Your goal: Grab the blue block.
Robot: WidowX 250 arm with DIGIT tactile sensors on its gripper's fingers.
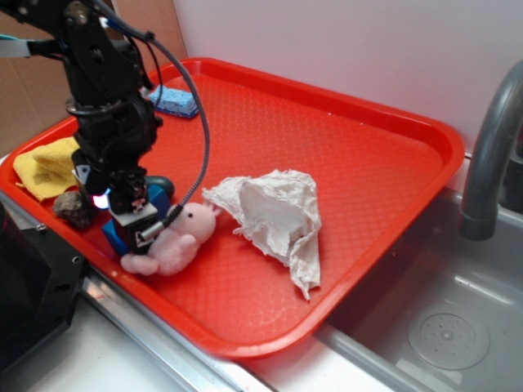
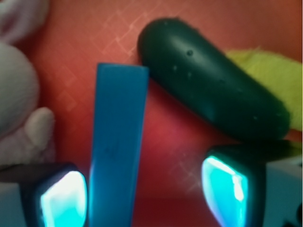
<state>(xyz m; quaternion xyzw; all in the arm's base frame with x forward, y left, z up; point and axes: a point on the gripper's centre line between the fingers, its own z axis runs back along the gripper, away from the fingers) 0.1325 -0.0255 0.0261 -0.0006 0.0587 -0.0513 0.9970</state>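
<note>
The blue block (image 2: 117, 142) stands on edge on the red tray (image 2: 189, 156), a narrow saturated blue slab between my fingertips. My gripper (image 2: 144, 194) is open around it: the left pad (image 2: 64, 198) is touching or almost touching the block, the right pad (image 2: 226, 189) stands well apart. In the exterior view my gripper (image 1: 131, 216) is low at the tray's near left edge, and only bits of the block (image 1: 114, 237) show under it. The dark teal pickle (image 2: 213, 80) lies just beyond the block's right side.
A pink plush (image 1: 176, 241) lies against the gripper and shows in the wrist view (image 2: 19, 94). A crumpled paper towel (image 1: 274, 216) lies mid-tray. A light-blue sponge (image 1: 173, 100), yellow cloth (image 1: 45, 167) and brown rock (image 1: 75, 209) sit at left. A sink (image 1: 441, 327) and faucet (image 1: 490, 155) are at right.
</note>
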